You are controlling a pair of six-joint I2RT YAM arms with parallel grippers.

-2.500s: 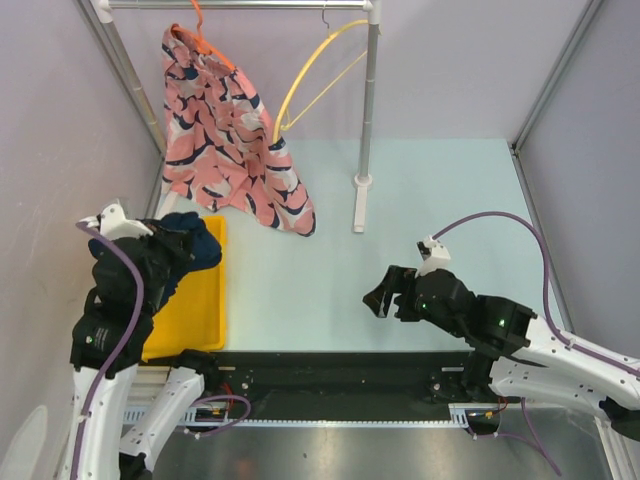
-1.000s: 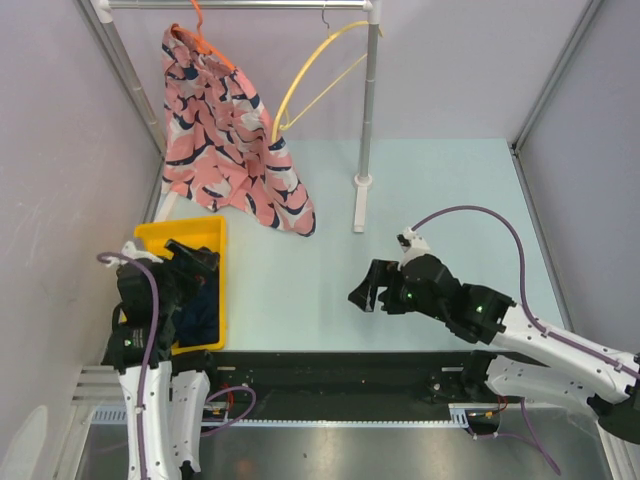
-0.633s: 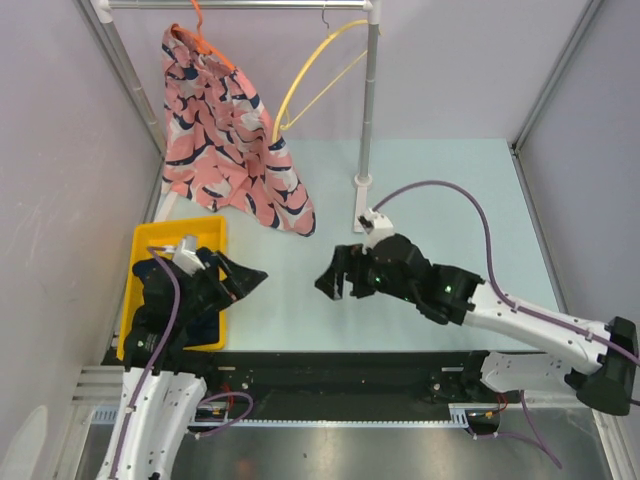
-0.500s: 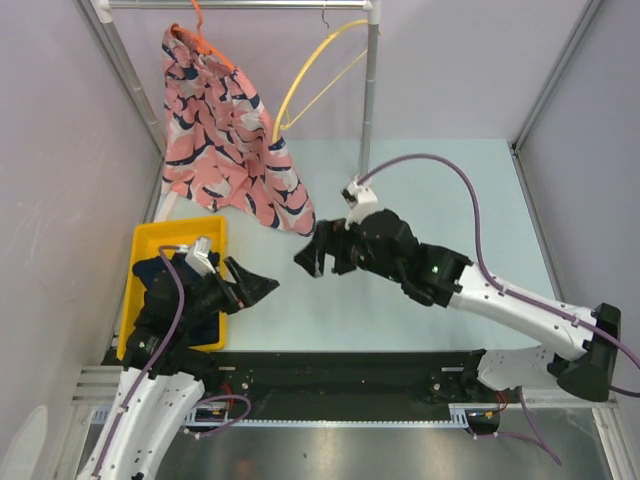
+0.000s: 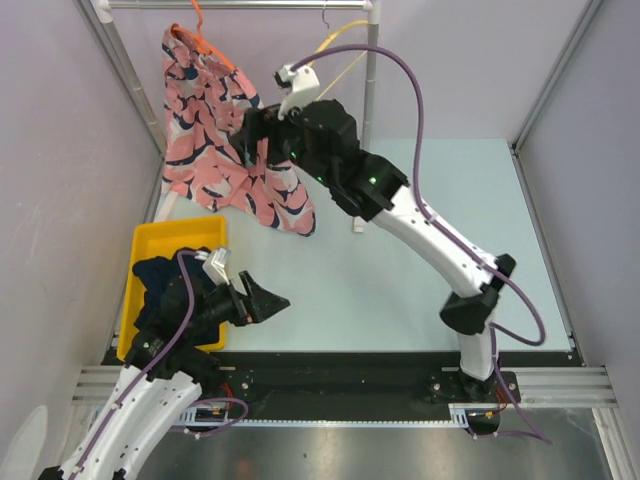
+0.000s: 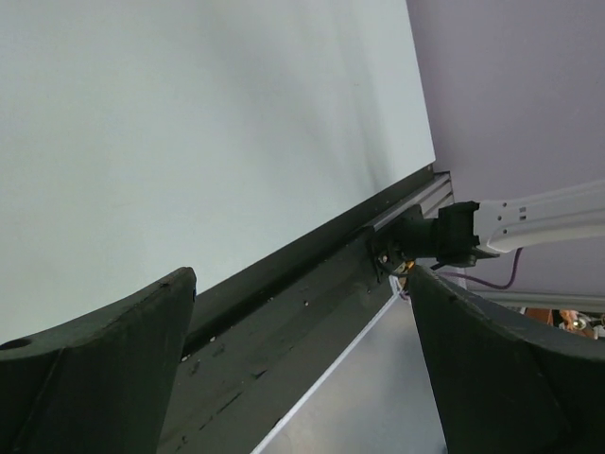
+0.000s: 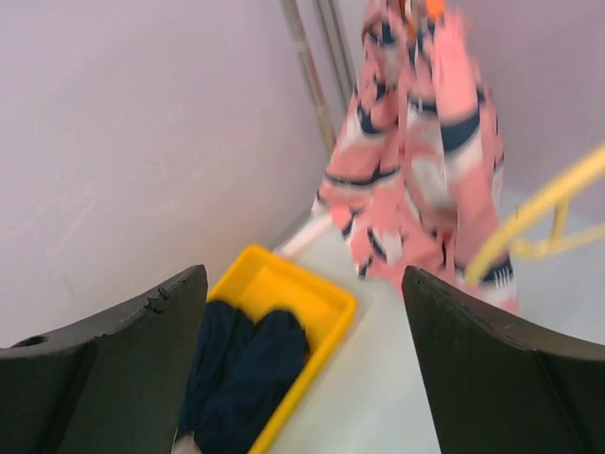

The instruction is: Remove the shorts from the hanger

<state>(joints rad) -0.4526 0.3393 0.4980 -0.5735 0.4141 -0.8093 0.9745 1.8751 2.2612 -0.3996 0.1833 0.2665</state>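
While the pink shorts [image 5: 210,140] hang from an orange hanger [image 5: 207,43] on the rail [image 5: 240,5], the right tool [image 5: 250,135] hovers near them, fingers apart and empty. Navy shorts [image 5: 155,285] lie in the yellow tray [image 5: 185,232]. The left tool [image 5: 268,300], also spread, holds nothing above the worktop [image 5: 400,250].

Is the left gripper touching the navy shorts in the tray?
Apart. The top view shows the left gripper over the table, beyond the yellow tray holding the navy shorts.

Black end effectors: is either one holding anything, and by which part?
Nothing is held: the black left end effector and black right end effector are both open, empty.
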